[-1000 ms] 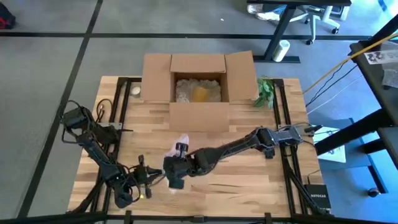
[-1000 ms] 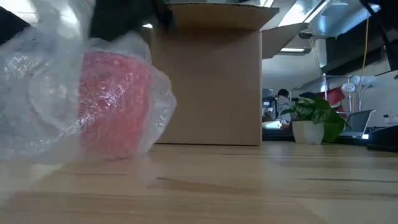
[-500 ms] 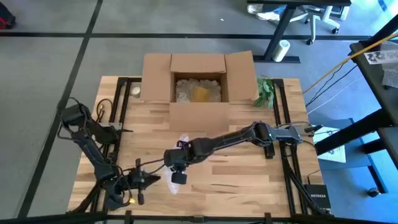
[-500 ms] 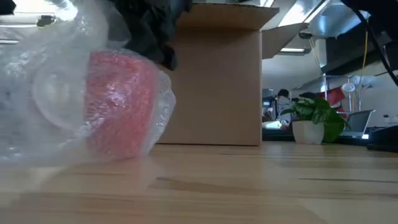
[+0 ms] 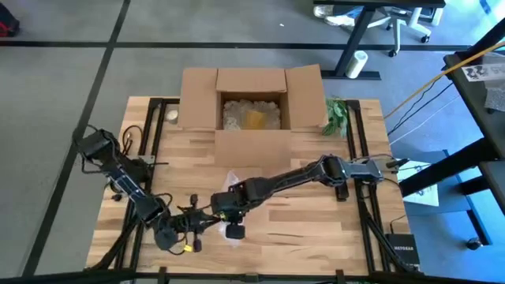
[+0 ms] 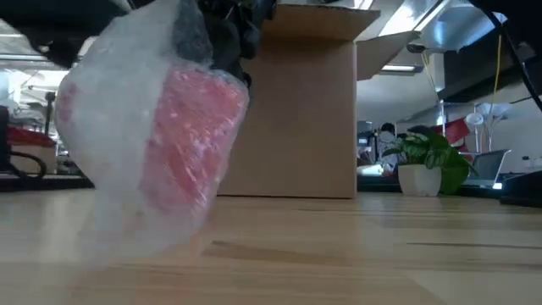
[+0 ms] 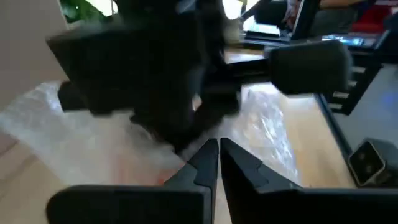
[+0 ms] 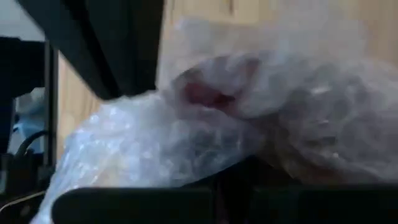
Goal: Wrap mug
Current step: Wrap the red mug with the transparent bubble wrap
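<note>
**Inspector:** Since half a second ago, the wrapped bundle has tipped up: the red mug now stands tilted in the low view, its lower edge near the tabletop, where earlier it lay lower and more level. Left arm has swung inward toward the bundle.

**Clerk:** Gripper states?

**Inspector:** Left gripper: fingers pressed together, tips pointing at the wrap; whether film is pinched between them I cannot tell. Right gripper: bears down on the bundle from above; finger state cannot be told.

**Clerk:** Count?

**Inspector:** One mug, one sheet of bubble wrap, two arms, one cardboard box, one potted plant.

**Clerk:** Materials?

**Inspector:** Wrap is clear, dimpled, crumpled film bunched around the mug; red shows through it. Box is brown cardboard, flaps open, pale filling and something yellow inside. Table is light wood planks.

**Clerk:** Poses and location?

**Inspector:** Right arm stretches long across the table from its right edge; left arm is bent, reaching from the left corner. Bundle sits front centre, between the grippers, well apart from the box.
</note>
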Robot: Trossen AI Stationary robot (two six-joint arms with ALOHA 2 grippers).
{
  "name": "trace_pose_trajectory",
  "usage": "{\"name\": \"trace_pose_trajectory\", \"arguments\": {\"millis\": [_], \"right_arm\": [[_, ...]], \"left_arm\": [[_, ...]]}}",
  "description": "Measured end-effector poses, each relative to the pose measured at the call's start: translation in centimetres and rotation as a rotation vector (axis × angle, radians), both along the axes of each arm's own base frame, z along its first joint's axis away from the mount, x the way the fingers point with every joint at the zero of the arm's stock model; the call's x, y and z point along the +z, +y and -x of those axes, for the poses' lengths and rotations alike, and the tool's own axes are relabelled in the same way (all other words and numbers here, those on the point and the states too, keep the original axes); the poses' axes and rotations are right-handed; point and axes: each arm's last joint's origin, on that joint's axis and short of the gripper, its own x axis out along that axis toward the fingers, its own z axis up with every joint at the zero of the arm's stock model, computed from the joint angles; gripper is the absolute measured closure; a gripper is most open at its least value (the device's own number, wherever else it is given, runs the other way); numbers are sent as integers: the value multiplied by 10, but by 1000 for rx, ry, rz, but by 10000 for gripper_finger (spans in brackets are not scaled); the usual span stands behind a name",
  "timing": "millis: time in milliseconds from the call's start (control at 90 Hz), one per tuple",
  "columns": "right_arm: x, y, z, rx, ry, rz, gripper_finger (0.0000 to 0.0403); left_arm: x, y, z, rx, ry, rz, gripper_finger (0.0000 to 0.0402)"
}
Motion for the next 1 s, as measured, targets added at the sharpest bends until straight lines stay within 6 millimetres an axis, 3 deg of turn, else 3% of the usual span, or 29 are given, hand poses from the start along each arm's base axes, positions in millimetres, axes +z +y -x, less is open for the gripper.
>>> {"name": "trace_pose_trajectory", "arguments": {"millis": [211, 467, 767, 1000], "right_arm": [[8, 4, -2, 6, -24, -15, 403], [39, 3, 1, -17, -44, -19, 403], [70, 3, 14, -74, -100, 74, 403], [89, 18, 24, -115, -221, 226, 403]], "left_arm": [[-4, 9, -8, 2, 44, 26, 402], [-7, 13, -8, 23, 75, 16, 402], [-10, 16, -8, 42, 95, 14, 402], [-11, 16, -8, 42, 98, 12, 402]]}}
